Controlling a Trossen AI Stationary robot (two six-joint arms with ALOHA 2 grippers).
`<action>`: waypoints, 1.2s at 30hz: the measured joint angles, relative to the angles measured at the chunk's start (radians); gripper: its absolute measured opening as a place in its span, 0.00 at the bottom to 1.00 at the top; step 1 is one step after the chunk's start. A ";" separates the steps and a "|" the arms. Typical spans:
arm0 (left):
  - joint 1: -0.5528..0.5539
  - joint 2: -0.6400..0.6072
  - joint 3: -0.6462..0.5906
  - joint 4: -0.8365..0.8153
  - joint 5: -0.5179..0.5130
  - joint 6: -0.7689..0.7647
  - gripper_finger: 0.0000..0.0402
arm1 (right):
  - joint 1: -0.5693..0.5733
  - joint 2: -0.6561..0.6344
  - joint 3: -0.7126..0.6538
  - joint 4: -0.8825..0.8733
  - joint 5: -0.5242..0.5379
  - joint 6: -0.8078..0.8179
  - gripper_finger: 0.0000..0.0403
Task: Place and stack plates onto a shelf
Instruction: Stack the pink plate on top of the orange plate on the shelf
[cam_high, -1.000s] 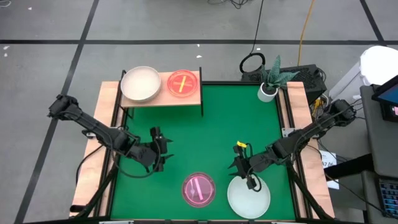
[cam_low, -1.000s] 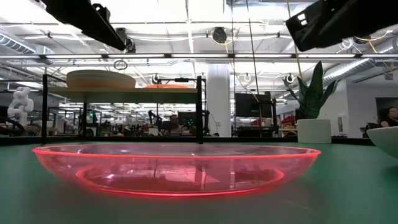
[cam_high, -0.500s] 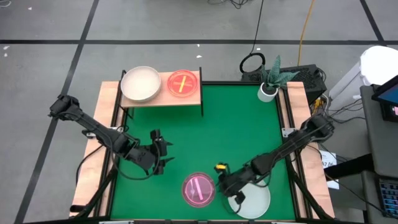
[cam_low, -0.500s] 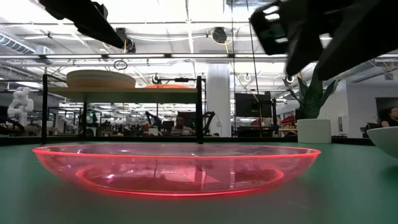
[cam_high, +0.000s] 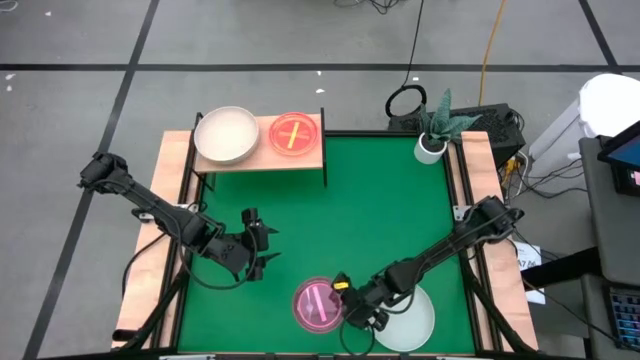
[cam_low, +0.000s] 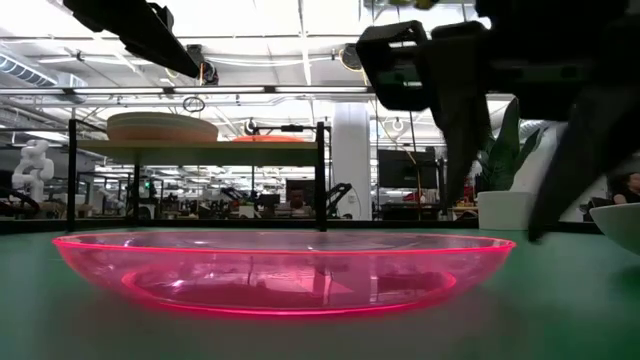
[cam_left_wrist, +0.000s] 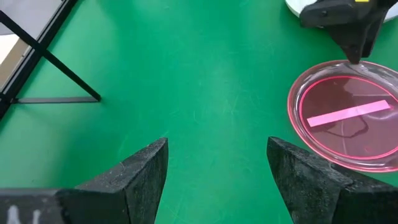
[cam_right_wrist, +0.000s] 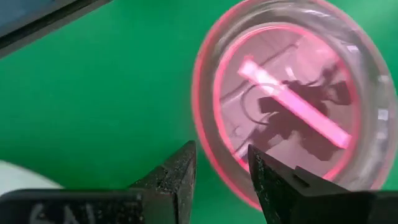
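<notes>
Two of my grippers are over the table. My left gripper (cam_high: 258, 250) hangs with its fingers (cam_left_wrist: 146, 168) spread wide on nothing, bare green table (cam_high: 360, 190) between them, and the shelf (cam_high: 262, 152) well beyond them. On that shelf sit a pale plate (cam_high: 225, 135) and, beside it, a red plate (cam_high: 296, 134) with a yellow strip on it, the pale one holding nothing.

Further right, my right gripper (cam_high: 352, 308) is down at the edge of the magenta plate (cam_high: 319, 305), fingers (cam_right_wrist: 177, 177) a little apart with the pink rim running into the gap between them; I judge they have not clamped yet. The risk here is the rim: it is thin, slick and low, so if I close off-centre the plate could skid away across the table or tip up and pop out. Lifting by one edge, it may also swing and slip.

Just behind my right fingers lies the mint-white plate (cam_high: 412, 320), empty, partly under my arm; a careless lift could nudge it. A potted plant (cam_high: 434, 130) stands well clear.
</notes>
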 joint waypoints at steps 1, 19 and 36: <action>0.000 0.000 0.000 0.000 0.000 0.000 0.69 | 0.000 0.003 0.000 -0.003 -0.008 -0.006 0.32; 0.000 0.000 0.000 0.000 0.000 0.001 0.69 | -0.012 0.058 -0.014 0.039 -0.007 -0.303 0.24; 0.000 0.000 0.000 0.000 0.000 0.007 0.69 | 0.004 0.063 -0.015 0.056 0.078 -0.390 0.01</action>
